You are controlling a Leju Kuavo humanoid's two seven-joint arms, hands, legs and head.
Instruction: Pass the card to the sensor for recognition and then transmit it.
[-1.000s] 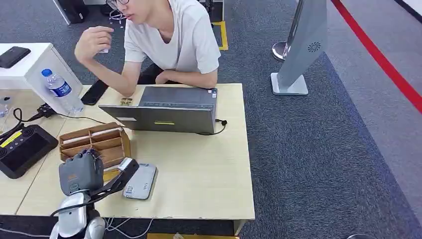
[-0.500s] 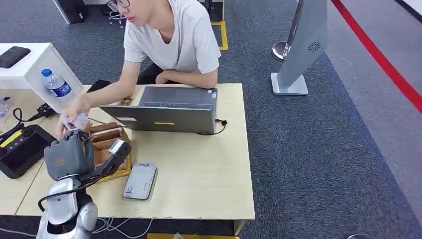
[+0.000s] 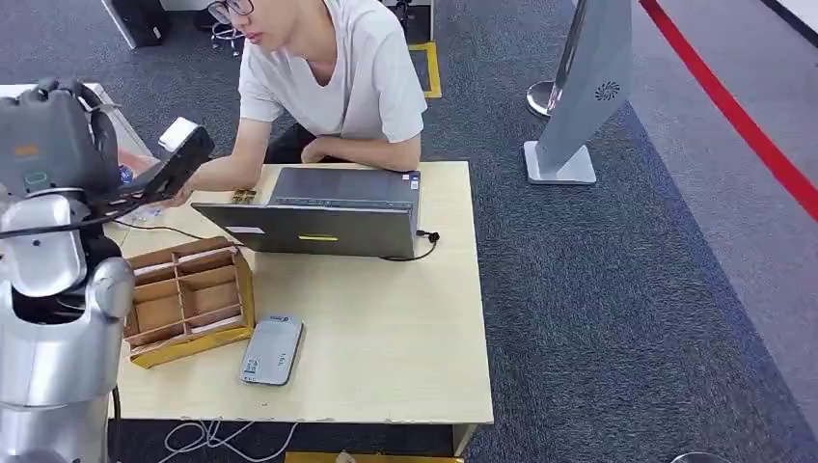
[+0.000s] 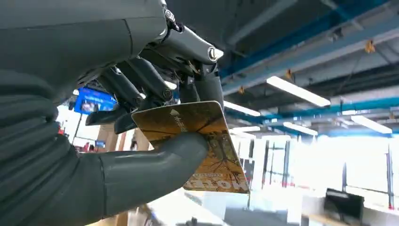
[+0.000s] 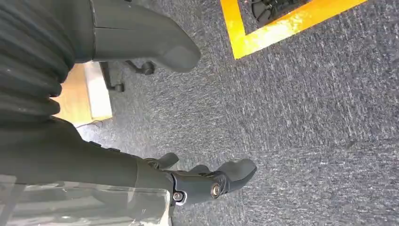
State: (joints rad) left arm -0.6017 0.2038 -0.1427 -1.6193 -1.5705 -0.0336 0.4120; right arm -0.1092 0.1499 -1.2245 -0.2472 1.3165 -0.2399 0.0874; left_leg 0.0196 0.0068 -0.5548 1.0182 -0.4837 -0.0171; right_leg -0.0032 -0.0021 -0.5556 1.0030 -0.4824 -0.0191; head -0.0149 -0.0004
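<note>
My left hand (image 3: 58,135), fingers (image 4: 141,80) pinching the card (image 4: 197,141), has risen from above the box, where the person handed it over: handover done, scanning still to come.

Open laptop (image 3: 323,214) and compartmented wooden box (image 3: 188,299) on table (image 3: 405,338), person (image 3: 333,77) behind.

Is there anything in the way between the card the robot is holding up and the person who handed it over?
Nothing visible blocks it. The left hand holds the card raised above the table's left end, and the person's hand is right beside the robot's fingers, with only air between them.
</note>
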